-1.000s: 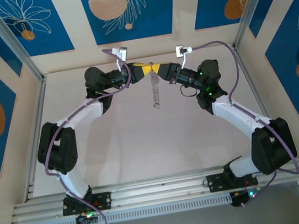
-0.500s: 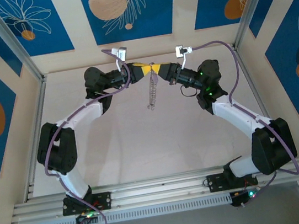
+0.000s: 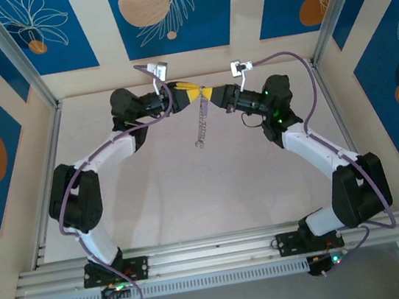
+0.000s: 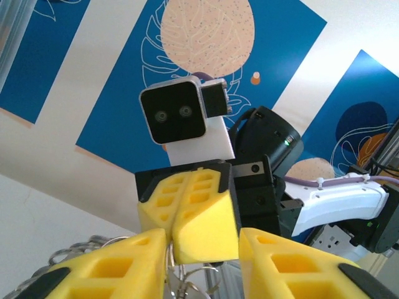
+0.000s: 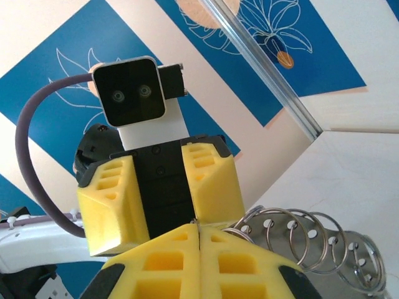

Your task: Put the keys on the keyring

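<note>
The right fingers (image 5: 165, 261) pinch shut on the dangling keyring (image 3: 200, 125); the left fingers (image 4: 109, 265) stand parted around them, above the bench (image 3: 175, 190).

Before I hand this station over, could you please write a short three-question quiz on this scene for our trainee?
1. True or false: the yellow foam fingers of the right gripper are pressed together.
2. The silvery metal keyring of linked wire loops is: A) lying flat on the table; B) dangling in the air below the spot where the two grippers meet; C) draped over an arm's elbow.
3. Which gripper's jaws stand apart?

Key: 1 true; 2 B; 3 the left gripper.
</note>
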Robot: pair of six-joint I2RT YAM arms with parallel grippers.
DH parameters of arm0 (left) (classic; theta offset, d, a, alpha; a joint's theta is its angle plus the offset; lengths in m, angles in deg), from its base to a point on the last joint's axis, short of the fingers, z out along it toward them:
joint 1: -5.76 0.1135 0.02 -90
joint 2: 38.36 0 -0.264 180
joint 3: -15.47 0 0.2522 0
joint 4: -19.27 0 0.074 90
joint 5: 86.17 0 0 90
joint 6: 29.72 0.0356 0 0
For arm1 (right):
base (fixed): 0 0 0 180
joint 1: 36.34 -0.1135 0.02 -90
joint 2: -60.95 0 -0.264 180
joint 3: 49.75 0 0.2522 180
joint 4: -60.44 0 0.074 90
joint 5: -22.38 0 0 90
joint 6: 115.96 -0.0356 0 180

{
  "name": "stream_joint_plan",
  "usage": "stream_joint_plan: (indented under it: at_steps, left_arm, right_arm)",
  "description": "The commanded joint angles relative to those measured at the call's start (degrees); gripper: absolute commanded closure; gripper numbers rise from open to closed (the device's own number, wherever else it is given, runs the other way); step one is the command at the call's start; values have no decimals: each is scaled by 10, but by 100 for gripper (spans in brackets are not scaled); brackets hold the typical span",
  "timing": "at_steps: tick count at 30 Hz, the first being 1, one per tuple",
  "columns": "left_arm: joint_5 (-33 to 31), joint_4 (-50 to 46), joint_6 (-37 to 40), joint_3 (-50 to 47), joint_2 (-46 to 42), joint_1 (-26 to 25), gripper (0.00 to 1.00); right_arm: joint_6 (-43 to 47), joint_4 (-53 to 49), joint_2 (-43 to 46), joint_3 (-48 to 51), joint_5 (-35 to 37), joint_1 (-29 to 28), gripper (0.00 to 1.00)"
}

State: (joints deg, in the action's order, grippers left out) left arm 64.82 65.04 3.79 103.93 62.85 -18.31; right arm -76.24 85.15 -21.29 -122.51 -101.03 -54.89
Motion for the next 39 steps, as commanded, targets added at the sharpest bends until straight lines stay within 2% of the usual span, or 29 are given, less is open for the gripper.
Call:
stream_joint_plan:
  at_steps: [1, 12, 17, 21, 29, 39]
  left_arm:
    - [30, -1, 25, 38, -6, 23, 62]
    - [96, -145, 97, 116, 50, 67, 61]
    - [132, -268, 172, 166, 74, 77, 66]
    - [130, -421, 282, 207, 83, 79, 67]
    - [98, -718, 495, 301, 102, 73, 67]
    - [80, -839, 577, 359, 130, 58, 69]
  right_arm:
    - [38, -49, -31, -56, -54, 17, 100]
    - [125, -199, -161, -225, -206, 58, 100]
    - [162, -260, -204, -279, -246, 66, 100]
    - [193, -311, -231, -315, -261, 66, 100]
    - [198, -323, -253, -334, -269, 62, 100]
    - [200, -320, -255, -334, -273, 49, 100]
